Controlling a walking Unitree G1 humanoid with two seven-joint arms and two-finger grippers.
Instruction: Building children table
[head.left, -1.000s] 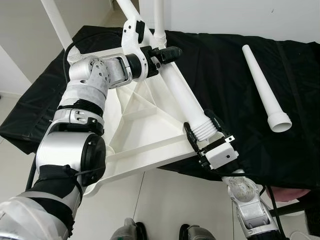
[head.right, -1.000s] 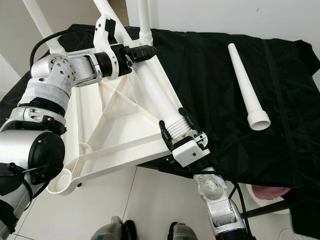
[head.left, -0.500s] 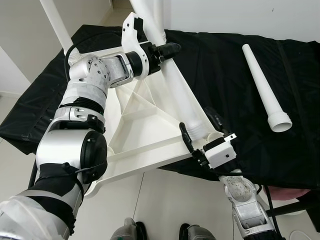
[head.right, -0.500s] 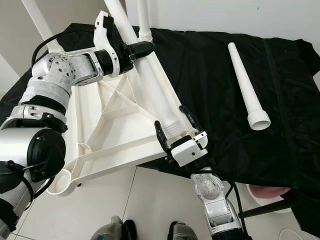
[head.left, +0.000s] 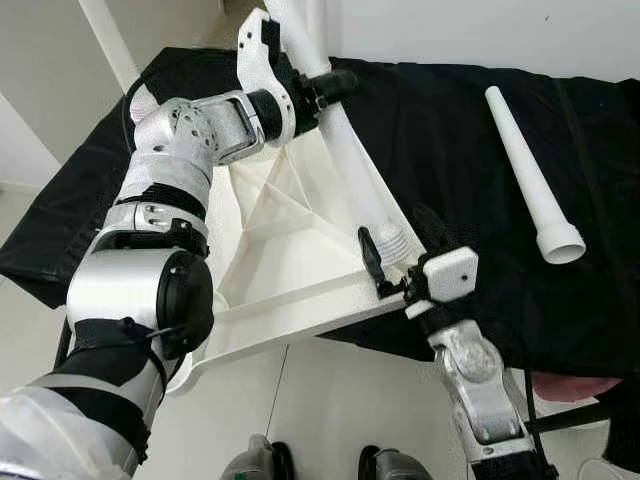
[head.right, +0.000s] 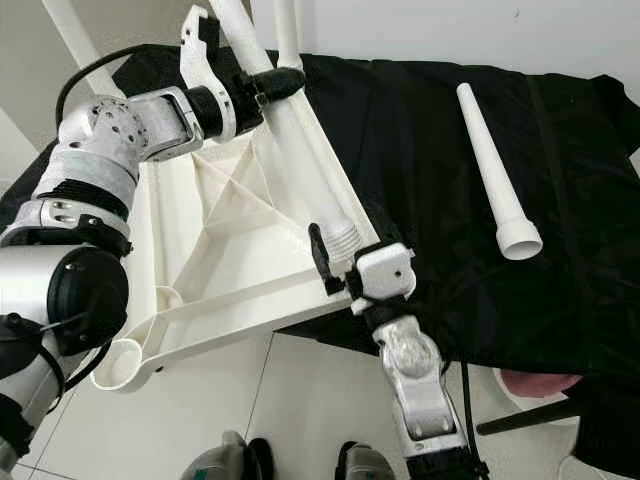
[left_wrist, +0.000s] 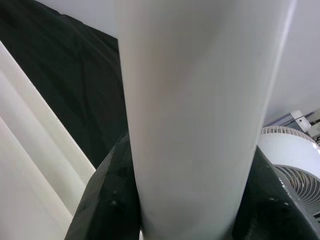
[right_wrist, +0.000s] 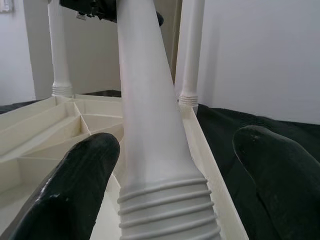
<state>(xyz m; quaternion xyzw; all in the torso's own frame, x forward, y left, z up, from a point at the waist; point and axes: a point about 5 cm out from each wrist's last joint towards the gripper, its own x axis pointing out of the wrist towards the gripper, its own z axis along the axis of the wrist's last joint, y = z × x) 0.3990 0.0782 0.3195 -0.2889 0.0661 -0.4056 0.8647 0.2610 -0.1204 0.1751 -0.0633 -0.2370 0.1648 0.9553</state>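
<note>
The white table top (head.left: 280, 250) lies upside down, partly on the black-draped surface (head.left: 470, 150) and partly hanging over its near edge above the tiled floor (head.left: 330, 400). A white leg (head.left: 350, 160) leans over it, its threaded end (head.left: 392, 240) at the near corner socket. The left claw (head.left: 322, 88) is clenched on the leg's upper shaft; in the left wrist view the black fingers (left_wrist: 107, 200) press against both sides of the tube. The right claw (head.left: 400, 250) is released around the threaded end: in the right wrist view its fingers (right_wrist: 75, 185) stand apart from the ribbed collar on either side, touching nothing.

With only one grip, high on the shaft, the lower end could swing off the socket, or the threads could start crooked if the leg goes in at this tilt. The overhanging table top may also tip or slide if pushed hard at that corner. Whether the threads have already caught in the socket I cannot tell, since the claw hides the joint.

A spare leg (head.left: 525, 170) lies loose on the cloth, well apart to the right. Other legs (right_wrist: 191, 50) already stand upright in the far sockets. The ribbed compartments of the underside hold nothing.
</note>
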